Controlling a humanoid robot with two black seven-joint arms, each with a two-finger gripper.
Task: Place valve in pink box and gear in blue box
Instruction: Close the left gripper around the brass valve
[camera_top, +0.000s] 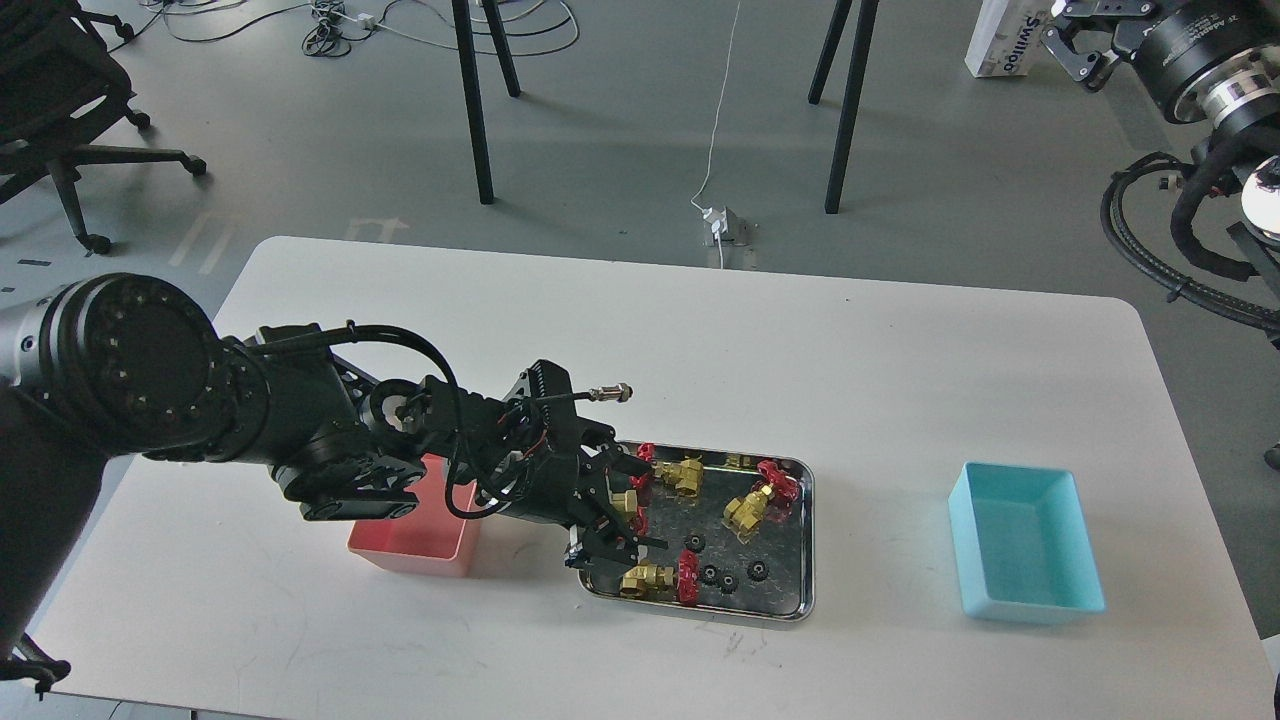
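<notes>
Head view: the left tool (622, 505) is above the left end of the steel tray (800, 560), its fingers spread either side of a brass valve (627, 501) with a red handwheel. The fingers have not closed onto the valve; they are parted wide, still above it. Judged step: picking the first valve, pick not yet confirmed. Next move calls for a descent and firm closure on the valve body, a clean lift over the tray lip, then a short carry left to the pink box (415, 545), which sits on the counter (700, 330) just beside the tray and partly under the left arm.

Three further valves lie in the tray: one at the near left (655, 578), two toward the far side (683, 474) (757, 500). Small black gears (757, 571) lie along the tray's near edge. The blue box (1030, 545) stands well apart to the right, empty as far as visible.

The right tool (1075, 45) is raised at the upper right, away from the counter, fingers apart and holding nothing
</notes>
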